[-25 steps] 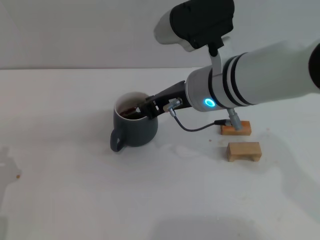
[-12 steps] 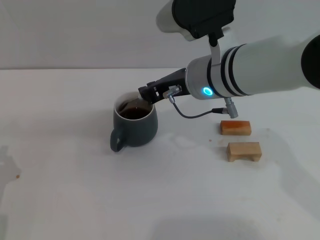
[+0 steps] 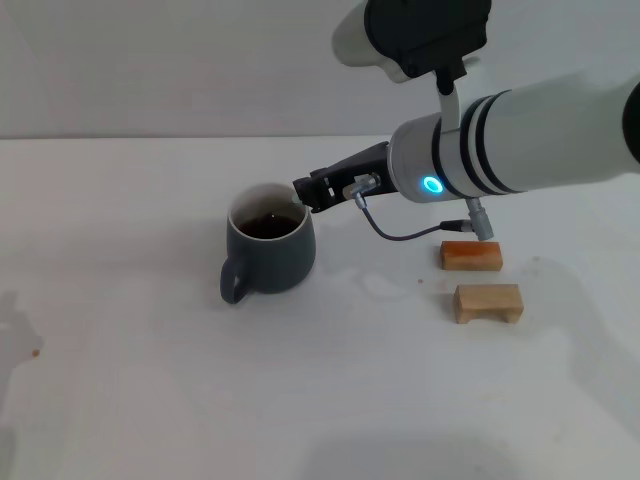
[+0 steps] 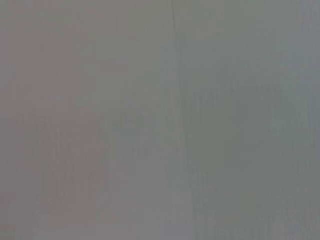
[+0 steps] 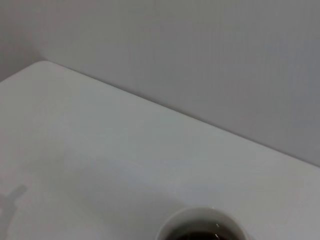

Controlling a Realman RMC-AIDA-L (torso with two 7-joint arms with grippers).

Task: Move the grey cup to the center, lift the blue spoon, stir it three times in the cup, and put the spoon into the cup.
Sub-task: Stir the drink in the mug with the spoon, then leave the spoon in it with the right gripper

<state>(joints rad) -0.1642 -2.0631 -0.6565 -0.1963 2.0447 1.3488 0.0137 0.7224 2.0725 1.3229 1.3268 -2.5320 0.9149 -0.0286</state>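
In the head view we see the grey cup (image 3: 270, 252) left of centre on the white bench (image 3: 150, 400), upright, handle pointing toward the lower left of the frame, dark brown liquid inside. We can't make out the blue spoon for sure in any view; a small light bit shows at the right tool's tip, by the cup's rim, but whether that's the spoon we can't tell.

Right arm comes in from the upper right of the frame, w/ a glowing blue ring on its white forearm. Its dark right tool (image 3: 305, 190) sits just beside the cup's right rim, slightly above it, tip aimed at the cup. Touching or not, we can't tell. Whether the tool is open or closed, we can't tell either; the tip shows mostly as one dark block.

Two wooden blocks (image 3: 472, 256) lie right of centre, one behind the other, apart from each other & well apart from the cup.

Right wrist view: cup rim (image 5: 205, 227) w/ white inside & dark liquid at the bottom edge, bench & grey wall beyond. Left wrist view shows only a flat grey surface; left tool not in view.
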